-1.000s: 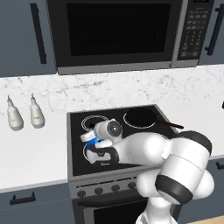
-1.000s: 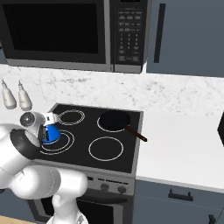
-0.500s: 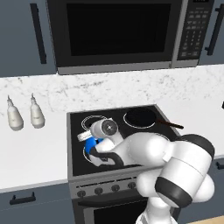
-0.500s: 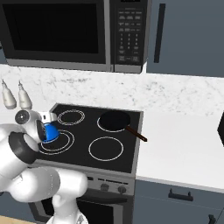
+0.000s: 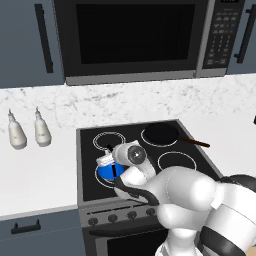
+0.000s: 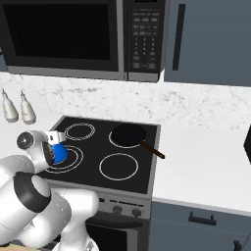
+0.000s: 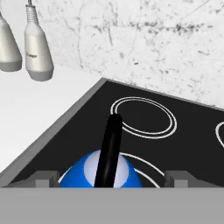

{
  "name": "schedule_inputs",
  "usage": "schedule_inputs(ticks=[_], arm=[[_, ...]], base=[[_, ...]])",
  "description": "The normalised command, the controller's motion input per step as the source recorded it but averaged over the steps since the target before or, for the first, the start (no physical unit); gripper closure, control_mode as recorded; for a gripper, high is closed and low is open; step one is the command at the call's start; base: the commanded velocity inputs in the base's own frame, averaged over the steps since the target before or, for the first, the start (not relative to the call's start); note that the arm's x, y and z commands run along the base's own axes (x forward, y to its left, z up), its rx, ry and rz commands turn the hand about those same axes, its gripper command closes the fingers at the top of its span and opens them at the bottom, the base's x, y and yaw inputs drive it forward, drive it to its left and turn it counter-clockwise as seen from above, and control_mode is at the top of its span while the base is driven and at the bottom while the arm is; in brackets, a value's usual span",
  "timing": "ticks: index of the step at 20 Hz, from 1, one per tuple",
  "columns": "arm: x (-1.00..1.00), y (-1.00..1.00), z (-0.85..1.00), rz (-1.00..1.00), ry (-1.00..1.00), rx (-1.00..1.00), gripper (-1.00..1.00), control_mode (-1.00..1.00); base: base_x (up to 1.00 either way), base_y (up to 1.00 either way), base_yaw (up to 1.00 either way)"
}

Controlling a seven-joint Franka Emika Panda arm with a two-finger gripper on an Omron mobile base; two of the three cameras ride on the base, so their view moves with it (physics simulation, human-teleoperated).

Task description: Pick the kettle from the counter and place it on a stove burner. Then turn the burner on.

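Observation:
The bright-blue kettle (image 5: 105, 172) (image 6: 60, 154) (image 7: 85, 173) stands upright on the front-left stove burner (image 5: 98, 181) (image 6: 74, 160) (image 7: 141, 164), the large double-ring mark. My gripper (image 5: 107, 161) (image 6: 52, 142) (image 7: 111, 180) hovers just over it, open. In the hand view its fingertips (image 7: 44, 179) stand wide on either side of the black arched handle (image 7: 109, 148) and do not touch it. The white counter (image 5: 35, 170) (image 6: 196, 162) (image 7: 35, 100) flanks the stove.
A black frying pan (image 5: 160, 134) (image 6: 127, 134) sits on the back-right burner, handle pointing right. Two white bottles (image 5: 42, 131) (image 6: 27, 112) (image 7: 37, 43) stand on the left counter near the backsplash. Knobs (image 5: 112, 217) (image 6: 117, 210) line the stove front. A microwave (image 5: 130, 37) hangs overhead.
The jaws were shut on the kettle's handle; they have now spread wide and let it go. The kettle stays on the front-left burner.

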Motion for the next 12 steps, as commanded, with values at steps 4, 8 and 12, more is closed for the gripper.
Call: schedule_inputs(ticks=[4, 8, 12], arm=[[-0.24, 0.13, 1.00, -0.01, -0.13, 0.01, -1.00, -1.00], [-0.04, 0.60, 1.00, -0.04, -0.07, 0.00, -1.00, -1.00], [-0.91, 0.62, 0.73, -0.09, -0.01, 0.00, -1.00, -1.00]], base=[[0.00, 0.00, 0.00], [0.00, 0.00, 0.00], [0.00, 0.00, 0.00]])
